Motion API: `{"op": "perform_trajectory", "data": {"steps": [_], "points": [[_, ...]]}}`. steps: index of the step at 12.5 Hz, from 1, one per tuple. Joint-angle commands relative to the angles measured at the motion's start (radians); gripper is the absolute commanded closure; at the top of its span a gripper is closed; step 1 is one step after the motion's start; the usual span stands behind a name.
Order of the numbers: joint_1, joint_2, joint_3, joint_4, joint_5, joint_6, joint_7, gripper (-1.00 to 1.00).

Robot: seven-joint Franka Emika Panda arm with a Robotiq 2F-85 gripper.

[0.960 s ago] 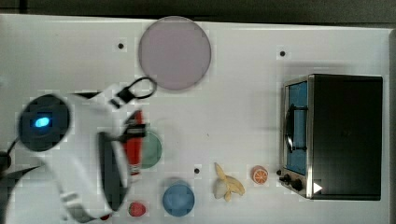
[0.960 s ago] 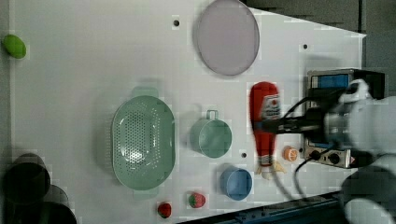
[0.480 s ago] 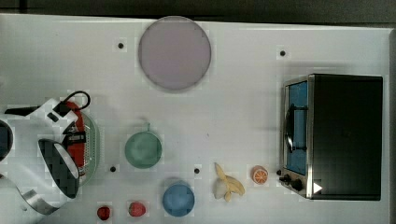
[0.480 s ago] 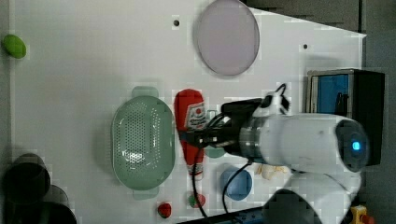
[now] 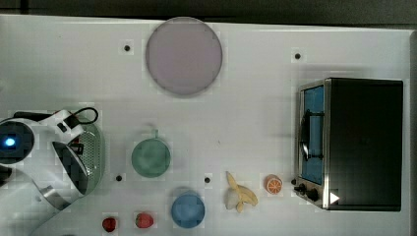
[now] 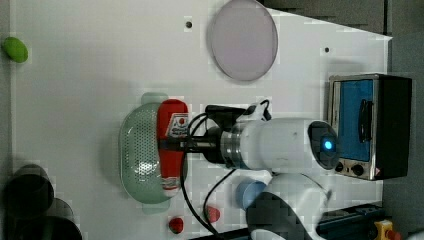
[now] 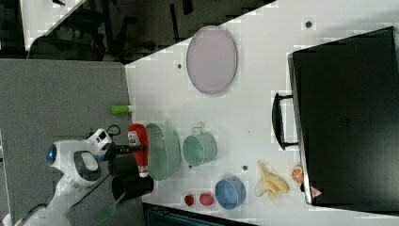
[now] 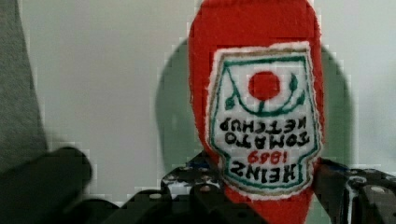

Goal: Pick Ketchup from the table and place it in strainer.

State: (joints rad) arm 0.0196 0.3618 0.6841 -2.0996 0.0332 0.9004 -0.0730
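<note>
The Ketchup (image 6: 171, 145), a bright red soft bottle with a white label, hangs lengthwise over the strainer's (image 6: 140, 155) side nearer the arm. My gripper (image 6: 173, 145) is shut on the bottle's middle. In the right view the Ketchup (image 7: 139, 153) hovers just left of the pale green strainer (image 7: 164, 150), with the gripper (image 7: 133, 149) clamped on it. The wrist view has the Ketchup (image 8: 261, 107) label close up, the dark fingers (image 8: 205, 189) pressing on both sides. In the top view my arm covers most of the strainer (image 5: 94, 152).
A green mug (image 5: 151, 157) stands right of the strainer in the top view. Beyond it are a blue bowl (image 5: 188, 209), two small red fruits (image 5: 143, 220), a banana (image 5: 238, 194), an orange slice (image 5: 274, 184), a toaster oven (image 5: 354, 142) and a round purple plate (image 5: 183, 55). Dark cups (image 6: 30, 200) stand at the table's edge.
My arm has carried the Ketchup toward the top view's left, from beside the green mug to over the strainer. The grip has stayed the same.
</note>
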Motion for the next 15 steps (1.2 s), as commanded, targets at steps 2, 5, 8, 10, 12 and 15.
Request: {"op": "perform_trajectory", "data": {"steps": [2, 5, 8, 10, 12, 15], "points": [[0.043, 0.069, -0.007, 0.009, -0.008, 0.093, 0.080, -0.24], [0.047, 0.108, -0.024, 0.011, -0.039, 0.107, 0.080, -0.87], [0.044, 0.070, -0.024, 0.015, -0.037, 0.122, 0.101, -1.00], [0.024, 0.003, -0.026, 0.015, -0.037, 0.094, 0.184, -1.00], [-0.019, -0.090, -0.027, 0.019, -0.037, -0.008, 0.200, -1.00], [-0.117, -0.222, -0.041, 0.068, -0.035, -0.196, 0.199, -1.00]]}}
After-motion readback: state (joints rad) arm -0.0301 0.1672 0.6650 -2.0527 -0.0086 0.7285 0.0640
